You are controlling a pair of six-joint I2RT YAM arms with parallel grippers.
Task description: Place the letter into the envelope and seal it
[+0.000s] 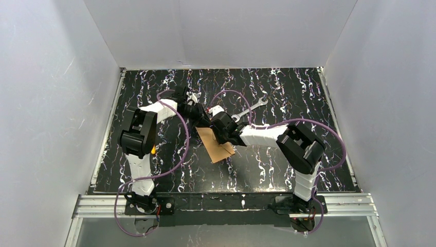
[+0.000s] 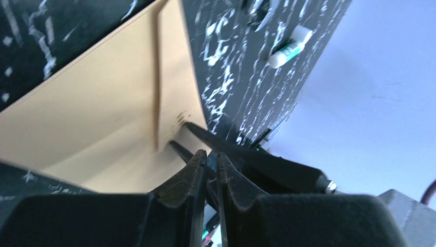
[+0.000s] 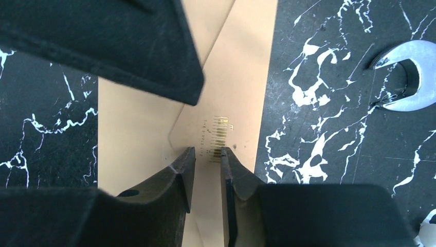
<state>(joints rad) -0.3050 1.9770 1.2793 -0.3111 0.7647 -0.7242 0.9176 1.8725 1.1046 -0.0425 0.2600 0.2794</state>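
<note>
2 pincers, L pincer [image 2: 210,157] + R pincer [image 3: 206,154], tips over envelope [image 1: 219,149].

L end effector [image 2: 209,156] & R end effector [image 3: 207,154] met nose to nose over the envelope [image 1: 216,145], w/ hardly any gap betw. them. Wrench [image 3: 406,77] lay ahead-right of R end effector, a white tube [image 2: 289,47] ahead of L. Bare table [image 1: 267,172] behind & right of R end effector gave passing room. White walls [image 1: 61,103] closed three sides.
</note>
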